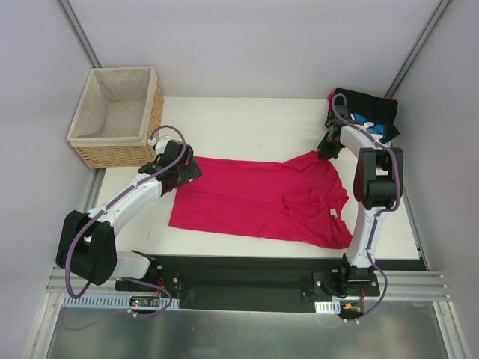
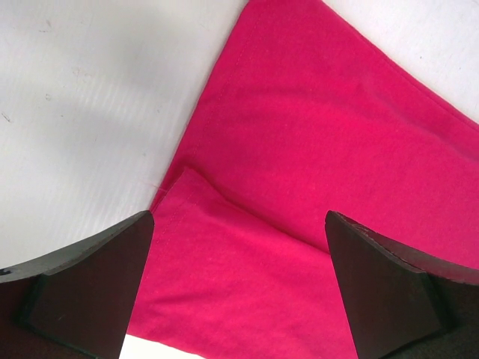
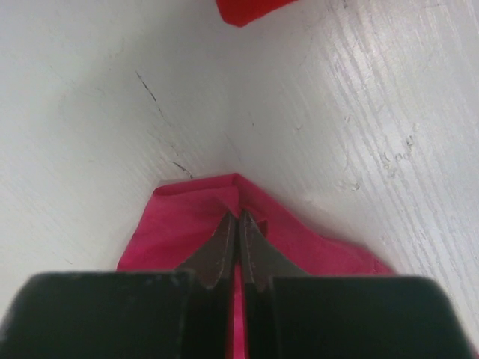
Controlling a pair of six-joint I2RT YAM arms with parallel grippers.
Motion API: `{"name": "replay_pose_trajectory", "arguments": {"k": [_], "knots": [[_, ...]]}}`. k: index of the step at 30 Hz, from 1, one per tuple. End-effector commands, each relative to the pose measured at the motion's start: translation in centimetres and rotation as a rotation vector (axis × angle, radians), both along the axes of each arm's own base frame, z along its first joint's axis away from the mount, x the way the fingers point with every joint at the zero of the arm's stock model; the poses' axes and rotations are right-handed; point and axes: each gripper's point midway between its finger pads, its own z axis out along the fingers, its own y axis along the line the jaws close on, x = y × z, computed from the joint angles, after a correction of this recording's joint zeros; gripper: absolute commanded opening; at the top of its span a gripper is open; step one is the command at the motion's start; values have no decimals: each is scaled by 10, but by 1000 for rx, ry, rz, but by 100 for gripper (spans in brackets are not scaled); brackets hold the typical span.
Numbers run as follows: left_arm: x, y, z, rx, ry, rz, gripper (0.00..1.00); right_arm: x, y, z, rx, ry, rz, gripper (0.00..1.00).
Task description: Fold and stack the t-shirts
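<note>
- Pinching a sleeve edge of the pink shirt [image 1: 254, 198]: right gripper [image 3: 238, 224], fingers pressed together on the cloth.
- Shirt lies spread on the table [image 1: 247, 127].
- Hem corner sits below the left gripper [image 2: 239, 224], between its wide-apart fingers.

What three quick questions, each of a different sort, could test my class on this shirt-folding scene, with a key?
1. Short answer: what does the right end effector pinch?
2. True or false: the left end effector is shut on the pink shirt.
3. Multiple choice: where does the basket stand? A) at the far left corner of the table B) beside the folded shirts C) between the arm bases.
Key: 1. The pink shirt, at its far right edge. 2. False: it is open over the shirt's corner. 3. A.
</note>
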Motion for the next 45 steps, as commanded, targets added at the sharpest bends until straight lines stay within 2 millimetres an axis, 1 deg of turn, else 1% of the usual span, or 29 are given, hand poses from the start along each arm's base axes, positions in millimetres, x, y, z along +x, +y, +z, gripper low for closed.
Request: {"name": "replay_pose_trajectory", "arguments": {"k": [1,3,6,8,9,10,11,12,13,14,17,18,19,20,22,23,26,28,32,35,39,42,45], "knots": [[17,4,17,-13,-59,38,99,16,4,17,13,-59,-3,1],[24,5,20,-12,-66,44,98,18,6,22,12,-73,6,0],[42,6,24,2,-78,49,94,20,9,30,10,-90,19,1],[56,10,22,28,-72,58,91,20,10,33,12,-95,21,1],[60,9,18,6,-61,54,90,19,11,36,14,-99,25,1],[70,10,13,-17,-54,66,87,18,11,35,10,-98,28,1],[76,18,8,-32,-46,90,86,18,14,38,11,-108,36,1],[80,21,4,-34,-41,96,85,16,15,37,13,-103,42,1],[88,23,-3,-35,-28,103,84,15,17,40,14,-110,47,1],[93,29,-5,-36,-25,116,82,14,20,41,17,-115,58,1],[110,31,-14,-45,-8,107,73,11,25,46,5,-122,79,1],[114,34,-17,-49,-1,116,72,11,25,47,3,-125,79,1],[120,32,-22,-58,8,108,70,10,26,48,1,-127,82,1],[127,30,-21,-72,-7,103,67,9,26,49,-1,-128,87,1],[137,27,-26,-84,-14,80,66,9,29,50,3,-132,96,1],[145,24,-25,-94,-35,71,66,9,29,52,-1,-135,99,1],[156,22,-27,-112,-45,61,65,9,30,52,-4,-137,102,1],[161,21,-29,-123,-44,58,64,9,29,52,-9,-137,105,1],[164,22,-36,-127,-34,60,63,10,29,50,-11,-132,106,1],[161,24,-44,-133,-16,74,62,10,29,48,-13,-128,105,1],[151,26,-54,-137,12,90,63,9,28,48,-15,-126,106,1],[150,28,-60,-127,22,89,62,10,28,48,-13,-129,103,1],[147,26,-66,-138,37,91,58,9,30,47,-11,-125,106,1]]}}
